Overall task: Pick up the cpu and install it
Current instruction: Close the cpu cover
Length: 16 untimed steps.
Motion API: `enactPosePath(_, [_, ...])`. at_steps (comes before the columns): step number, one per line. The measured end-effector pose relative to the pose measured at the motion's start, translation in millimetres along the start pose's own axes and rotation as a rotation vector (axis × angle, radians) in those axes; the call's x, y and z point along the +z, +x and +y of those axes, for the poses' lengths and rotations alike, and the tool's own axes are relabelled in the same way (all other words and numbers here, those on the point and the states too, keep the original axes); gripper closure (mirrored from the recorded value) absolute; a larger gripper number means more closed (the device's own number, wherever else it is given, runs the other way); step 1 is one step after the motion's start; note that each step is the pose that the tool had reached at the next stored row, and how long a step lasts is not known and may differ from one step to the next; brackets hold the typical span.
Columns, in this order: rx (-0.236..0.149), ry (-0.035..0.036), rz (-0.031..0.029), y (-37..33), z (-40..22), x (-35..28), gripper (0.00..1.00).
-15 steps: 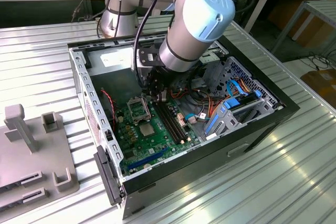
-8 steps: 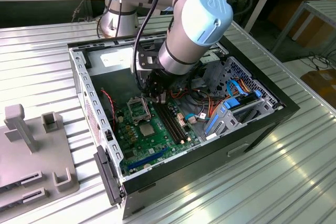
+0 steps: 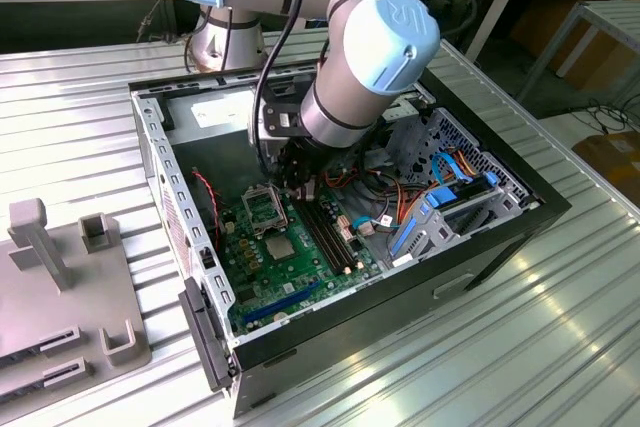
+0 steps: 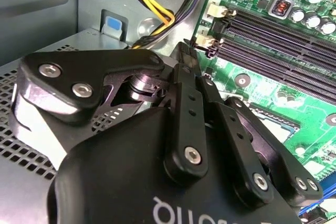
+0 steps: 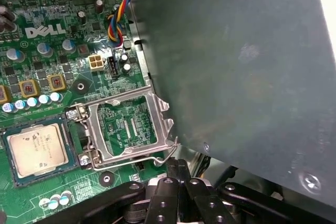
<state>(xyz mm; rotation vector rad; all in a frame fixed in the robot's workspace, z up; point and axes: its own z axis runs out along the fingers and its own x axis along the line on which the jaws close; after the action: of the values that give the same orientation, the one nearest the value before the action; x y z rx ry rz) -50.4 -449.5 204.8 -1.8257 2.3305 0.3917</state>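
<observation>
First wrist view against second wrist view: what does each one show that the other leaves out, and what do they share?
First wrist view: the cpu sitting in its socket, the hinged metal plate swung open beside it, and a grey box wall.
Second wrist view: the long black memory slots, yellow and black cables, and a perforated grey panel.
Both wrist views: the green motherboard and the gripper, fingers together with nothing between them.

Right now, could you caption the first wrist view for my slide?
The cpu lies in its socket, hinged plate open, gripper shut nearby.
</observation>
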Motion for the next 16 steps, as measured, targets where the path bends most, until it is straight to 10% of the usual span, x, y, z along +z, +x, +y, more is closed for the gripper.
enactPosePath(16, [0.000, -0.0007, 0.0017, -0.1, 0.9, -0.9, 0.89])
